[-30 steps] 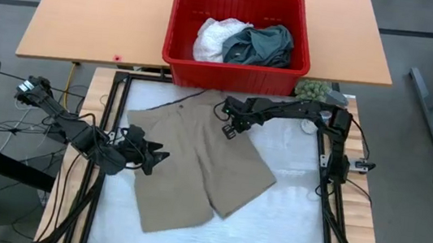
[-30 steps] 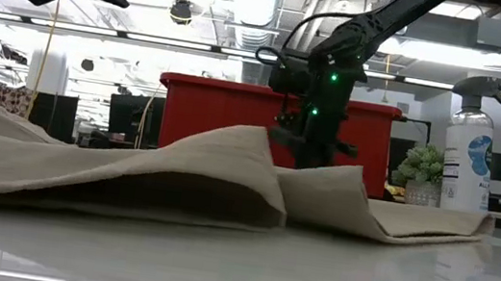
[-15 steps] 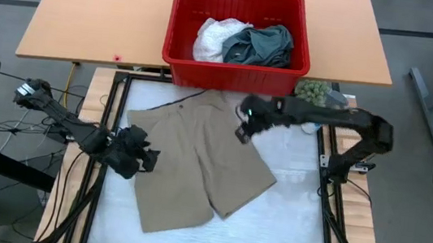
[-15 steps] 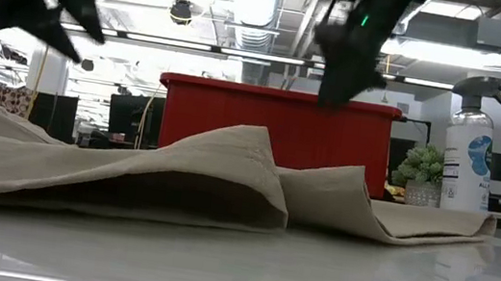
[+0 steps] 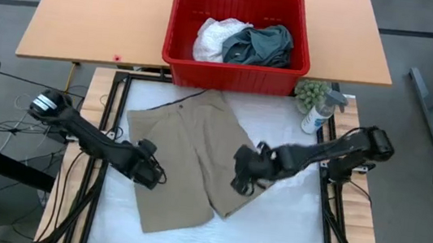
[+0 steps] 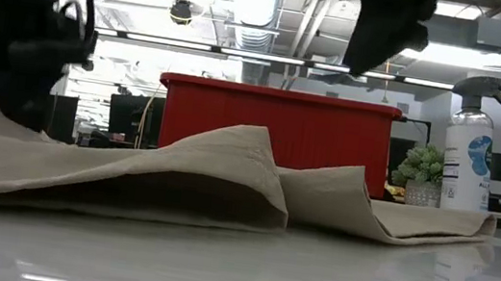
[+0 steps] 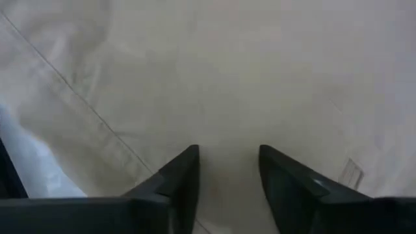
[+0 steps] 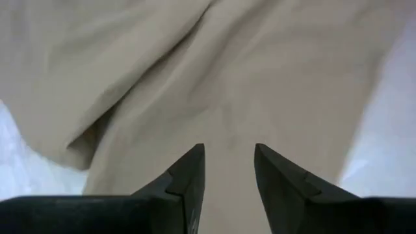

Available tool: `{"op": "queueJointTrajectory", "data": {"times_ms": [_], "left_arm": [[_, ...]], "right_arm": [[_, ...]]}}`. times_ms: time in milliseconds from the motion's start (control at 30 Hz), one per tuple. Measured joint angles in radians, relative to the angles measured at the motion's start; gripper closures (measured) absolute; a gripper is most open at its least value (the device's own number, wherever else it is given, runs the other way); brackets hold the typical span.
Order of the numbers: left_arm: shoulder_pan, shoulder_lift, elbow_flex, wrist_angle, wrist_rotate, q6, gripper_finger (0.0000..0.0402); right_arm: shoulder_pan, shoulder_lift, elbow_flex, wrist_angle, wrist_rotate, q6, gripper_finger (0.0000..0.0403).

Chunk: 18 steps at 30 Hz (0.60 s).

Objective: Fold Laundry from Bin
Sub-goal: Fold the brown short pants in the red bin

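The left arm has come down and the right arm has risen since a second ago: the right tool (image 5: 245, 174), which then stood at the top edge of the khaki shorts (image 5: 196, 156) near the bin (image 5: 234, 73), now sits over the shorts' right leg, and the left tool (image 5: 152, 173) has moved onto the shorts' left edge.

Seen from each wrist, the left tool's fingers (image 7: 183, 179) and the right tool's fingers (image 8: 190, 175) are spread a little apart, with khaki cloth showing in the gap; neither pinches anything.

The shorts lie spread on the white surface (image 5: 286, 228), rumpled into low folds in the level view. A white garment (image 5: 214, 38) and a dark teal garment (image 5: 262, 43) lie inside the red bin, which stands just behind the shorts. A spray bottle (image 5: 317, 112) and a small green plant (image 5: 312, 90) stand near the bin's right corner.
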Motion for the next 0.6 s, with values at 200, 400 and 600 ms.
{"op": "queueJointTrajectory", "data": {"times_ms": [200,400,600], "left_arm": [[-0.028,0.119,0.002,0.154,0.109,-0.002,0.0348],[-0.054,0.14,0.007,0.438,0.222,-0.077,0.0395],[-0.044,0.112,0.037,0.849,0.256,-0.065,0.0398]], "right_arm": [[0.1,0.171,0.0,0.088,0.016,0.078,0.0306],[0.169,0.244,0.0,0.048,0.007,0.194,0.0362],[0.213,0.23,0.0,-0.123,0.012,0.348,0.0382]]}}
